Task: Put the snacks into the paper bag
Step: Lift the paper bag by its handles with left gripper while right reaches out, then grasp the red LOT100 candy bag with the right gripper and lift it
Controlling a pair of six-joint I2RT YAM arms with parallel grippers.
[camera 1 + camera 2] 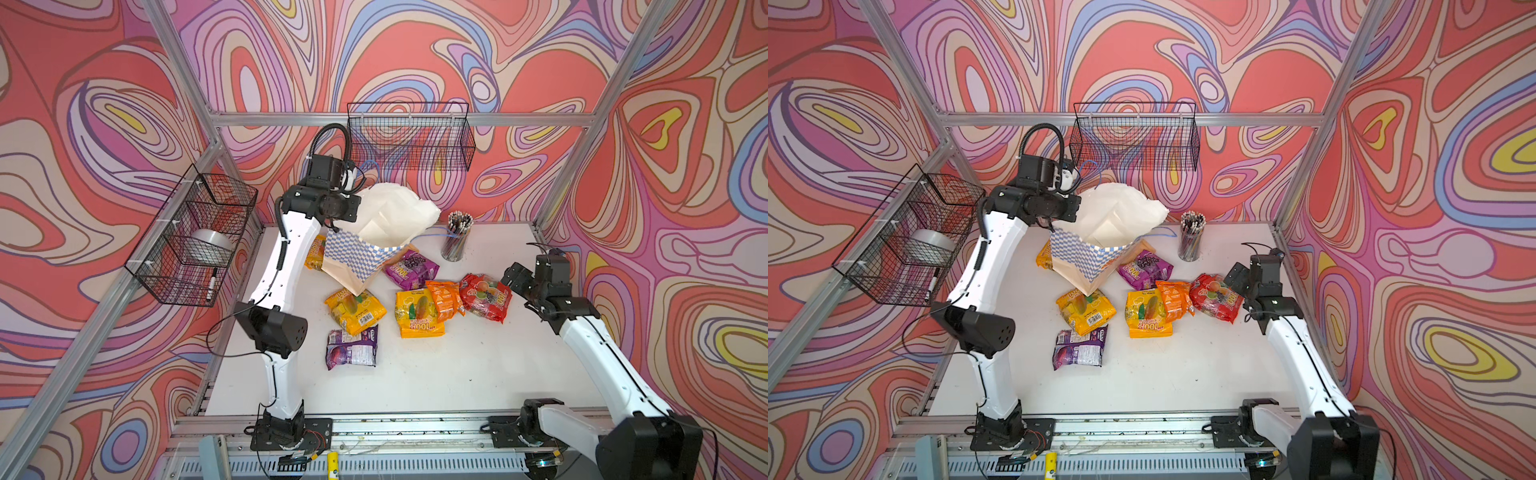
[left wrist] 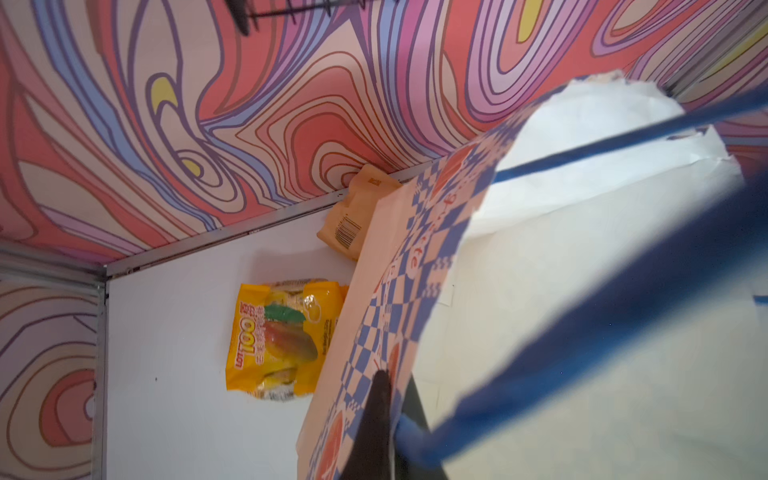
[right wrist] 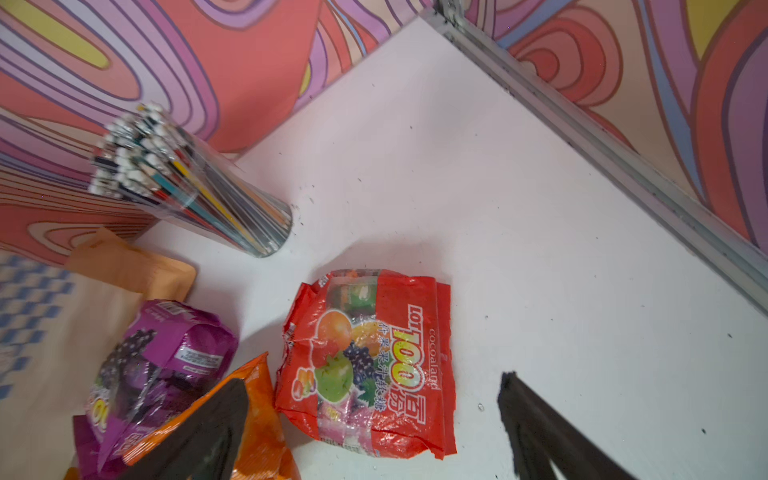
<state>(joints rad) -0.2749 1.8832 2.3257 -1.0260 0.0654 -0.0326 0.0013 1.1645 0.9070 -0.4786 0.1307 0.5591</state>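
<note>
The paper bag (image 1: 353,259) stands tilted toward the table's back left with its mouth open. Its checkered rim is pinched in the clenched left gripper (image 2: 395,386), beside a blue cord handle (image 2: 582,353). Snacks (image 1: 417,313) crowd its base; a yellow packet (image 2: 274,336) reading "LOT 100" lies just beside its wall. The right gripper (image 3: 372,382), spread wide and empty, hovers over the red packet (image 3: 365,361), marked "LOT 100" and "cocoaland". Bare table (image 1: 457,382) lies open in front. A cup of pencils (image 1: 456,241) stands near the bag.

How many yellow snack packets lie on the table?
3 yellow plastic packets: one left of the blue-checkered paper bag, one at its base, one against the orange packet. More may be hidden.
</note>
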